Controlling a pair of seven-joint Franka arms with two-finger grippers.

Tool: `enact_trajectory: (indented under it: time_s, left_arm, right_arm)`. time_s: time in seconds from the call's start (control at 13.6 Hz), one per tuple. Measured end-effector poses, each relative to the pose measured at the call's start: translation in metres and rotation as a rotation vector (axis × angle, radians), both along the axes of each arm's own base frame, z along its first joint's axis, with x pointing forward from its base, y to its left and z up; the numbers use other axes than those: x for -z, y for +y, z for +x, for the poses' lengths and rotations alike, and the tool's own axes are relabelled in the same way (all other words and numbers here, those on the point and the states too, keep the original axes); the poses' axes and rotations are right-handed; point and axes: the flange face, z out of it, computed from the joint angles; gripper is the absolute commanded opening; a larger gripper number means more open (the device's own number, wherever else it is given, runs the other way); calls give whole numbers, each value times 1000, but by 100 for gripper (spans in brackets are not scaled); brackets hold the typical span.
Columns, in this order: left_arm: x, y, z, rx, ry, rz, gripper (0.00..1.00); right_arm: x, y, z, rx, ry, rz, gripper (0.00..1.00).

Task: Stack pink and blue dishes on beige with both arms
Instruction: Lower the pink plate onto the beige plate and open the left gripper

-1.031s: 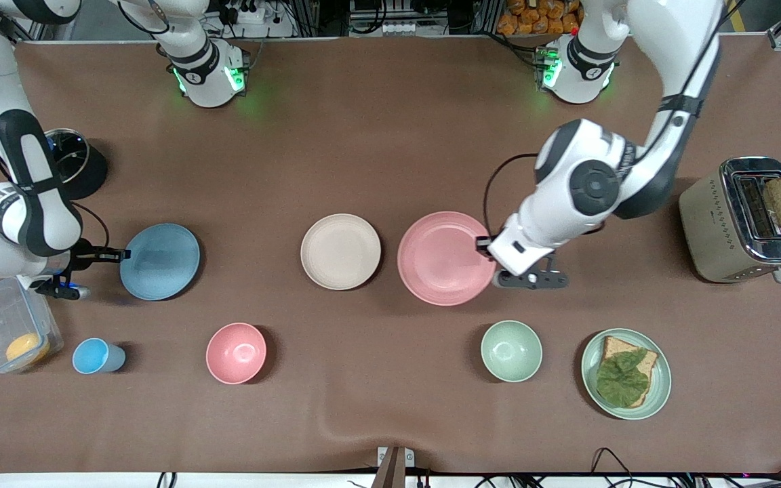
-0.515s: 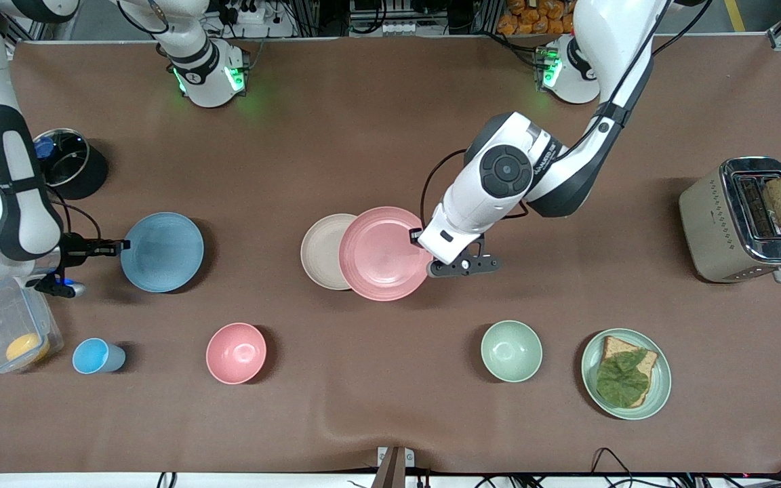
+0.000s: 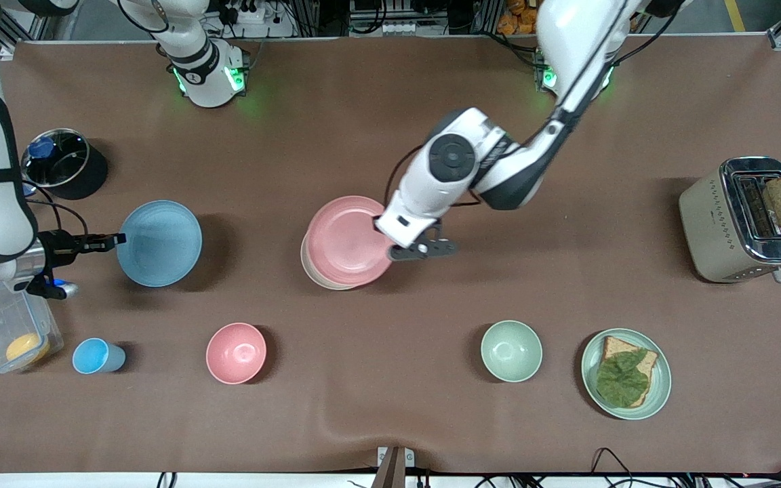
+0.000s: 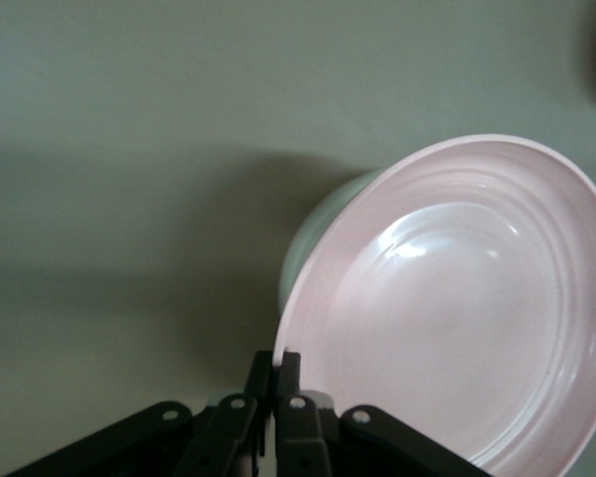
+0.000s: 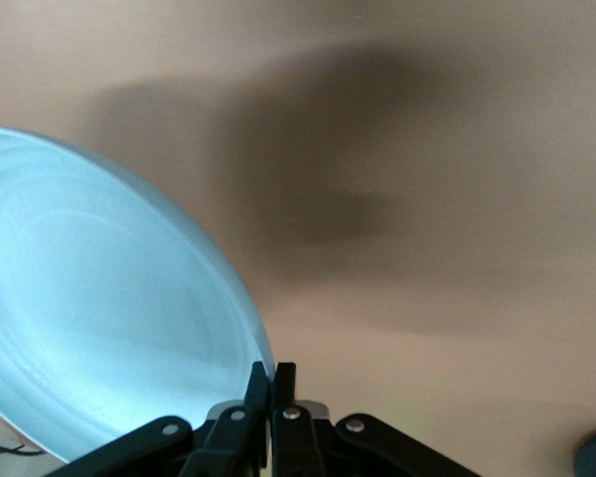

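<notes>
I am holding the pink plate (image 3: 346, 238) by its rim in the left gripper (image 3: 390, 245), fingers pinched on the edge, hanging it over the beige plate (image 3: 314, 274), which it is nearly covering. The right gripper (image 3: 116, 238) is clamping the blue plate's (image 3: 158, 242) rim, lifted off the table toward the right arm's end from the beige plate. Both look stiff, light and smooth-sided; I judge the ridged rim the only sound hold.

No text, label, brand, number or sign can be read in any of the views. The left arm's wrist (image 3: 492, 154) carries a dark printed strip, but its lettering is too small to make out.
</notes>
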Motion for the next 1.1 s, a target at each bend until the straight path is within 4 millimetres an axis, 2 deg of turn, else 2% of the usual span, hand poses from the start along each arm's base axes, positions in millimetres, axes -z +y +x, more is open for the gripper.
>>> enact_trajectory:
  time_s: [0.15, 0.37, 0.66, 1.1]
  left_arm:
    - [41, -25, -20, 1, 9, -13, 0]
    - [80, -24, -19, -11, 23, -9, 0]
    - [87, -13, -8, -26, 22, 2, 0]
    - [98, -12, -9, -27, 32, 8, 0]
  right_arm:
    - [-19, 9, 5, -17, -19, 3, 0]
    - [-35, 19, 8, -35, -42, 5, 0]
    - [-47, 38, 13, -59, -52, 16, 0]
    - [-54, 60, 16, -78, -54, 49, 0]
